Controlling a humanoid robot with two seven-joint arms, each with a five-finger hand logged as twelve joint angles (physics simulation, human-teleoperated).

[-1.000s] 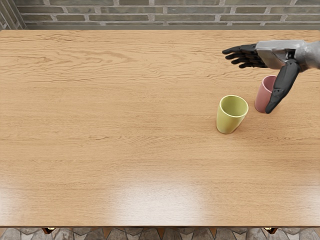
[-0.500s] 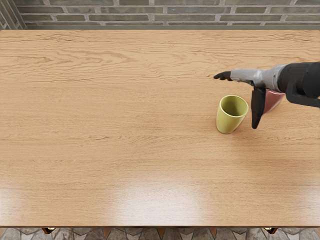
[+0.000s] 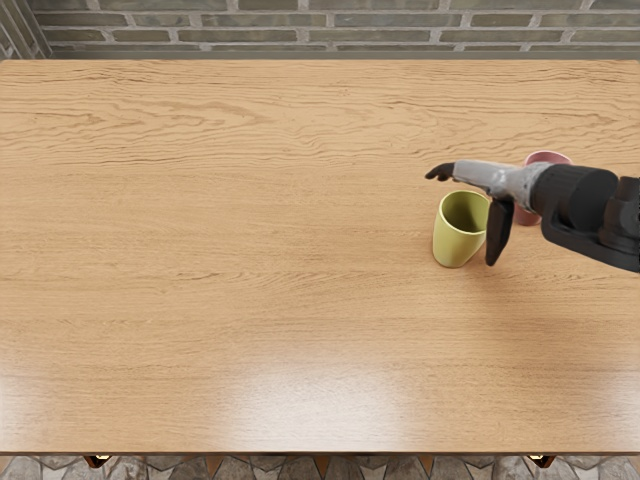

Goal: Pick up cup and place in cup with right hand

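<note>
Bright, even light lay over the table [image 3: 200, 250], and there was the big glare: a soft white pool midway along the near edge, with paler ones towards both near corners! A faint, soft-edged shadow fell on the wood below the right hand [image 3: 470, 197], whose grey back caught a pale sheen. Inside the yellow-green cup [image 3: 457, 244] it went darker, its rim bright. Beyond the far edge the brick wall [image 3: 300, 35] looked duller. Wood grain came through crisply, the near edge ruler-straight.

Wooden table [image 3: 250, 250]; grey brick wall [image 3: 300, 30] behind; stone floor [image 3: 200, 467] below.
</note>
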